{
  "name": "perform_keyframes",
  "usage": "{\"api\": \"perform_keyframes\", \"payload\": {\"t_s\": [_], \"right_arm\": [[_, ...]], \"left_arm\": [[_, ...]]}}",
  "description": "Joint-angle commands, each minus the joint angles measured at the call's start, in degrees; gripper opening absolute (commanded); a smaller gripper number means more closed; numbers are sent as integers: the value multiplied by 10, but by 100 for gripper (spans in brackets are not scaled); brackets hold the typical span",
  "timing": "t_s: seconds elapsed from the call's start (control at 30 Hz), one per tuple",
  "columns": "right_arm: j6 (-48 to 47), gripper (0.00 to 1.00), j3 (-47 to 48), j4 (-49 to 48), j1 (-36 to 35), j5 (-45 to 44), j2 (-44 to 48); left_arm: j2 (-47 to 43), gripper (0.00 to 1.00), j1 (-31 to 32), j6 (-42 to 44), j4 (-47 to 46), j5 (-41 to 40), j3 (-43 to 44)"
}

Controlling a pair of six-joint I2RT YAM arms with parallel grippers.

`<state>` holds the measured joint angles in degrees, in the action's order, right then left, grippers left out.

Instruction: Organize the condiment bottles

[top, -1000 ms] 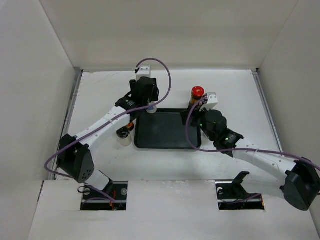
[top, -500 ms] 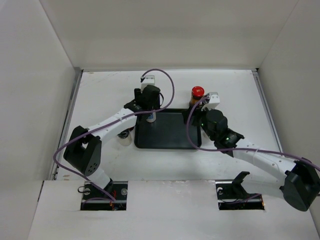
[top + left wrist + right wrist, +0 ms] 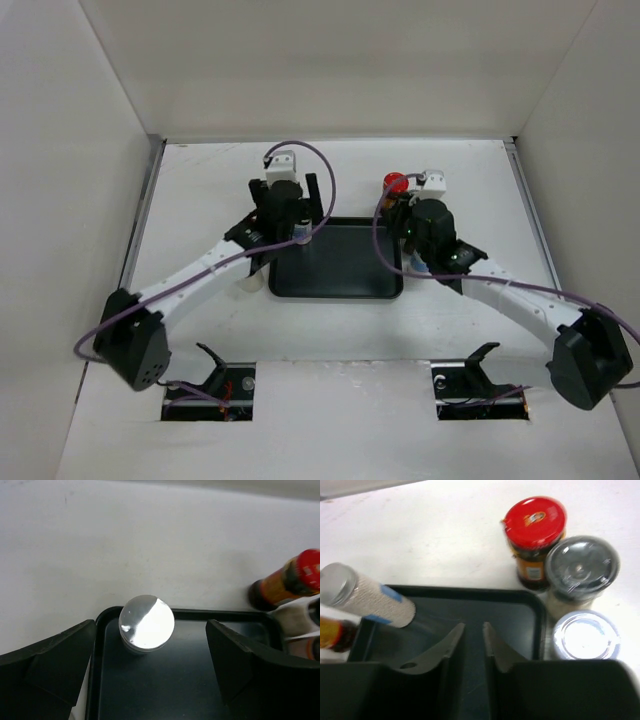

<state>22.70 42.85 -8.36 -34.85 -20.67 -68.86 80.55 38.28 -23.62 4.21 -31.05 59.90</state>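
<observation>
— Three jars off the black tray (image 3: 470, 589), bunched by its far-right corner: red-lidded jar (image 3: 535, 535), clear-lidded jar (image 3: 581, 570), white-lidded jar (image 3: 585, 636). Any in a grip?
— None. As for the right gripper (image 3: 473, 626): nearly pressed together, only a slit between the fingers, pinching nothing, poised over the tray floor
— From that pincer, which way to the red lid?
— Roughly 1 o'clock in the wrist view, just past the tray rim. Then the clear-lidded jar just beside it, at about its 4 o'clock, perhaps touching; then the white-lidded jar, close to 3 o'clock of the fingers. All upright, long axes vertical, so probably a side-on pinch across the body, and only after spreading those fingers
— Other side?
— For the left gripper (image 3: 151, 630): spread wide, holding nothing. Between its two fingers, clear of both, the silver-lidded shaker (image 3: 146, 622), upright inside the tray's far-left corner
— Nearer arm for the bunch?
— Right, plainly. Seen from above, red lid at about 1 o'clock of the tray, hard by that wrist, well apart from the left one
— Risk?
— Tight packing; likely to nudge a neighbour when closing on any one jar. Best guess: take the outermost first
</observation>
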Motion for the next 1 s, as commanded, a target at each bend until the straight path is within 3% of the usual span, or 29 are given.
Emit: {"api": "perform_keyframes", "payload": {"t_s": [0.0, 0.07, 0.13, 0.27, 0.43, 0.77, 0.87, 0.97], "right_arm": [[-6, 39, 86, 54, 29, -13, -27], [-15, 61, 119, 76, 47, -22, -44], [-23, 74, 150, 94, 61, -20, -66], [-48, 88, 243, 170, 76, -15, -137], [-90, 97, 337, 238, 93, -10, -229], [-118, 99, 440, 300, 115, 25, -344], [-116, 93, 442, 297, 115, 26, -358], [-114, 81, 442, 289, 116, 24, -368]], "left_arm": [[-107, 93, 6, -10, -96, -11, -52], [-168, 93, 5, -22, -132, -9, -103], [-225, 92, 3, -44, -157, -9, -155], [-322, 91, 2, -99, -187, 0, -255], [-392, 91, -2, -108, -247, 7, -355], [-443, 91, -33, -103, -352, 46, -432], [-442, 91, -33, -104, -358, 51, -437], [-444, 91, -35, -104, -363, 51, -445]]}}
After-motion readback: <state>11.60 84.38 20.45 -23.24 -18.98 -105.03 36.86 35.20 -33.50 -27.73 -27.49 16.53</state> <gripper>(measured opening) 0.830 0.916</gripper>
